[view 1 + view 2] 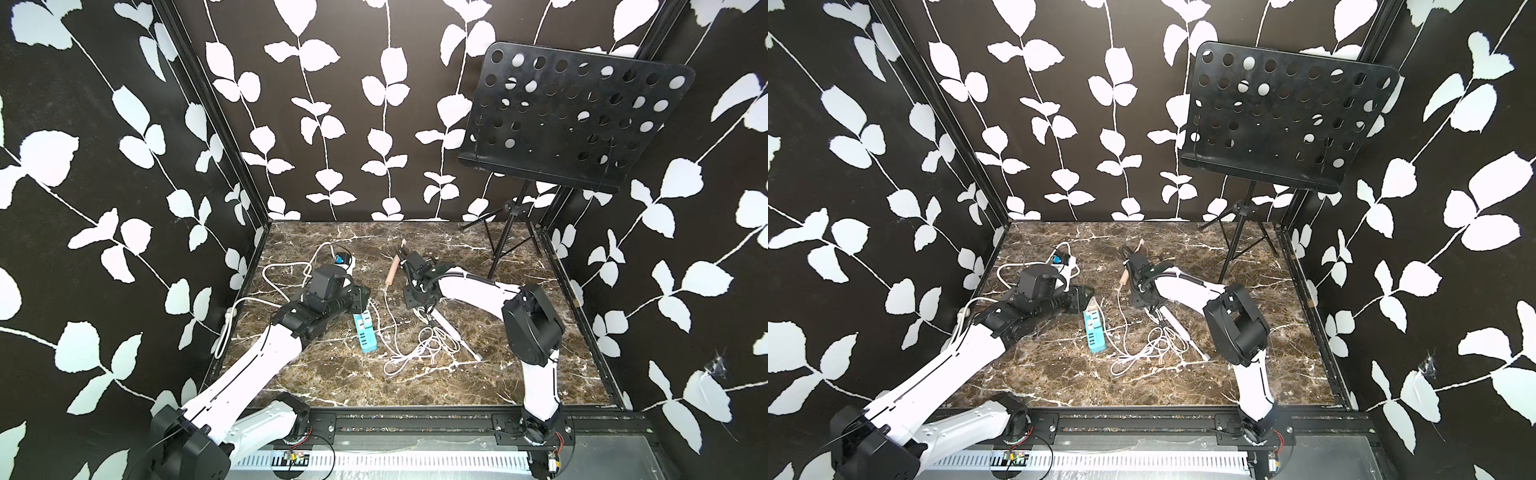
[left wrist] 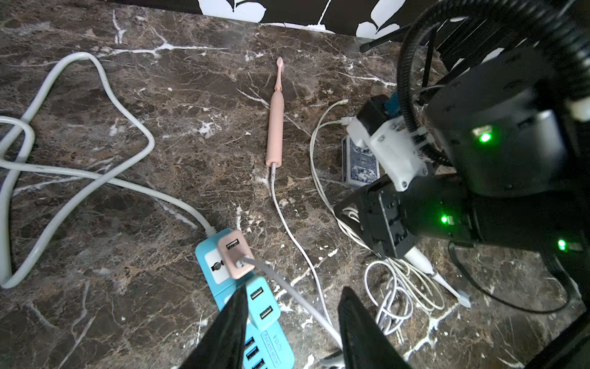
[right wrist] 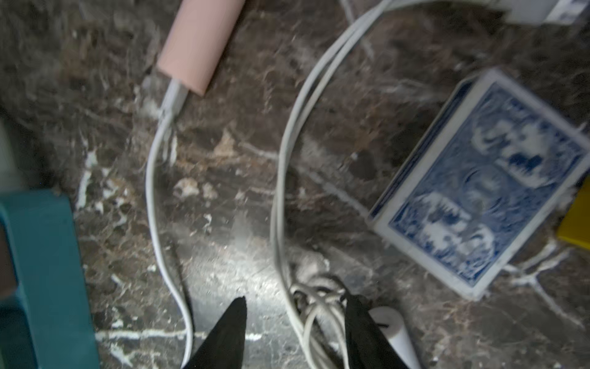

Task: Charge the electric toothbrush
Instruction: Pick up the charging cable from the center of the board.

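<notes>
Charging chain looks complete. The pink toothbrush (image 2: 275, 134) lies flat mid-table on the marble table (image 2: 111, 242), brush head toward the back wall, with a white cable (image 2: 297, 242) seated in its base end. That cable appears to loop round to a pink USB adapter (image 2: 234, 255) plugged into the teal power strip (image 2: 271, 319). No charge light shows, so I cannot tell whether current flows. Left gripper (image 2: 295, 289) hovers over the strip, jaws spread, pinching nothing. Right gripper (image 3: 296, 297) is likewise spread and empty above a cord tangle (image 3: 316, 284). Judgement: only clearing the arms is left. The toothbrush is slim, matte pale pink, with a narrow neck and small head.
</notes>
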Controlling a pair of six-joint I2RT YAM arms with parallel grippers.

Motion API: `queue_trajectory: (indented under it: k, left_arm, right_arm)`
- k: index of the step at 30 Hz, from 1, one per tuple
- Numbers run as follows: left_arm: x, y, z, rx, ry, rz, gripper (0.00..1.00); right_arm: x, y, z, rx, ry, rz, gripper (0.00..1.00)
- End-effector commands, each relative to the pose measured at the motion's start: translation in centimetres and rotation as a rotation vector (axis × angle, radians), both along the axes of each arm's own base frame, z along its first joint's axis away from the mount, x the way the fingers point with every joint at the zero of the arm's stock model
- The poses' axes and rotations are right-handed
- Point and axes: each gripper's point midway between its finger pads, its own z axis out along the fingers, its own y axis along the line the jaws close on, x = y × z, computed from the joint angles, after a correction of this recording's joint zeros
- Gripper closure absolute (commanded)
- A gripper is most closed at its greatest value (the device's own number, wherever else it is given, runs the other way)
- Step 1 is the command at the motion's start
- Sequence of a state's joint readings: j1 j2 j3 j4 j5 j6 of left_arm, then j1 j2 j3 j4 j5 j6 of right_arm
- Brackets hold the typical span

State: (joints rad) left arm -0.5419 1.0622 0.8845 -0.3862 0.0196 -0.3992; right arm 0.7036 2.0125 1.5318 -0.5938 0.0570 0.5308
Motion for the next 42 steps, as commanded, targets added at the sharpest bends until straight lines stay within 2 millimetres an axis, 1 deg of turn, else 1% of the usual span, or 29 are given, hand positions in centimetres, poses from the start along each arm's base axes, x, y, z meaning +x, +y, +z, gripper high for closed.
queue_trajectory:
  k: [1,3,5,7,12,16,18,23,27,30,34,36,42]
  left_arm:
    - [1.6,-0.7,2.4,-0.011,-0.081,-0.009,0.51]
    - [2.1,-1.2,2.6,-0.007,-0.080,-0.016,0.51]
    - [2.6,-1.6,3.1,-0.008,-0.094,-0.025,0.51]
    - [3.1,-1.8,3.4,-0.012,-0.109,-0.026,0.50]
    - [3.9,-2.4,3.5,0.002,-0.109,-0.040,0.50]
    - [4.2,-2.6,3.1,0.022,-0.096,-0.052,0.49]
    - [4.2,-2.7,3.1,0.024,-0.095,-0.056,0.49]
    - [4.2,-2.2,2.9,0.044,-0.098,-0.040,0.48]
    - [4.2,-2.1,2.7,0.051,-0.094,-0.039,0.48]
    - [4.2,-2.1,2.4,0.056,-0.089,-0.037,0.47]
    - [4.2,-2.1,2.4,0.054,-0.086,-0.035,0.47]
    - [4.2,-2.0,2.4,0.057,-0.088,-0.033,0.47]
    - [4.1,-1.8,2.3,0.061,-0.088,-0.031,0.47]
  right_arm:
    - [5.3,-0.1,2.6,0.085,-0.109,-0.097,0.55]
    - [6.6,-0.6,2.0,0.021,-0.105,-0.124,0.59]
    - [7.6,-0.4,1.7,-0.006,-0.104,-0.128,0.60]
    - [8.5,0.0,1.6,0.004,-0.112,-0.161,0.63]
    - [10.0,-0.1,0.8,-0.029,-0.107,-0.240,0.70]
    - [10.8,1.6,0.1,0.040,-0.096,-0.226,0.72]
    - [10.7,2.2,-0.3,0.048,-0.077,-0.224,0.78]
    - [10.0,3.3,-1.4,0.031,-0.052,-0.186,0.79]
    - [9.4,2.4,-2.3,-0.017,-0.033,-0.212,0.81]
    - [8.7,3.0,-3.0,0.010,-0.011,-0.198,0.82]
    - [8.2,3.3,-3.5,-0.006,-0.007,-0.189,0.83]
    - [8.0,3.1,-3.9,-0.020,0.002,-0.196,0.84]
    - [7.7,2.5,-4.3,-0.046,0.010,-0.204,0.85]
